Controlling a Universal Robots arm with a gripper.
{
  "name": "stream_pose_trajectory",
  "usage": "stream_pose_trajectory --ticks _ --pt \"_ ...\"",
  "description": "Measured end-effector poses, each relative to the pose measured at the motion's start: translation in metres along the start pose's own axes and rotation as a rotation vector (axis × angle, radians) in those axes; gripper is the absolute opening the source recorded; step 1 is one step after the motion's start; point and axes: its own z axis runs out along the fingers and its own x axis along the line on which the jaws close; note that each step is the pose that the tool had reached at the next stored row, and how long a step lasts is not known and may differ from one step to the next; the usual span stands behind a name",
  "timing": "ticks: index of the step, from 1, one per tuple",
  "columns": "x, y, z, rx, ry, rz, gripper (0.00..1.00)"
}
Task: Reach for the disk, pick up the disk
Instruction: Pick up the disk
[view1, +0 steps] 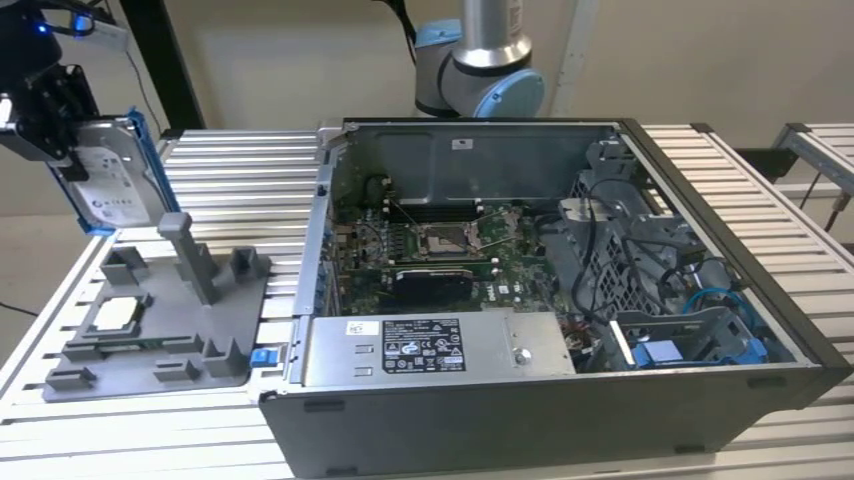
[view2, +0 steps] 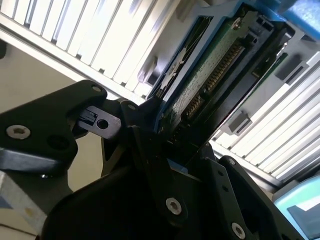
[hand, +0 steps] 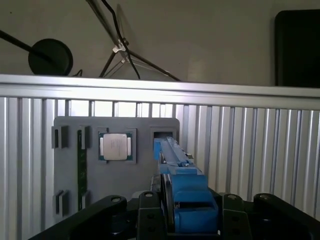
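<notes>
At the exterior view's far left, the disk (view1: 114, 190) hangs upright in the air above the grey fixture (view1: 160, 330). It is a silver-grey drive with a white label in a blue carrier. My gripper (view1: 60, 125) is shut on its upper part. The second wrist view shows the disk's green circuit-board side (view2: 210, 80) running out from between my black fingers (view2: 145, 145). In the first wrist view the blue carrier edge (hand: 182, 185) sticks out ahead of the gripper body, over the fixture (hand: 70, 180).
On the fixture a small square processor chip (view1: 114, 313) lies in a pocket (hand: 116, 147). An open computer case (view1: 534, 260) stands at the exterior view's middle and right on the slatted aluminium table (view1: 227, 160). The arm's base (view1: 481, 60) rises behind the case.
</notes>
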Motion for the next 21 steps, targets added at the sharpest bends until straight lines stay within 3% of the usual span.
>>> stream_pose_trajectory --ticks 21 --pt "-0.0012 0.0008 -0.0307 0.0 0.0 0.0 0.0"
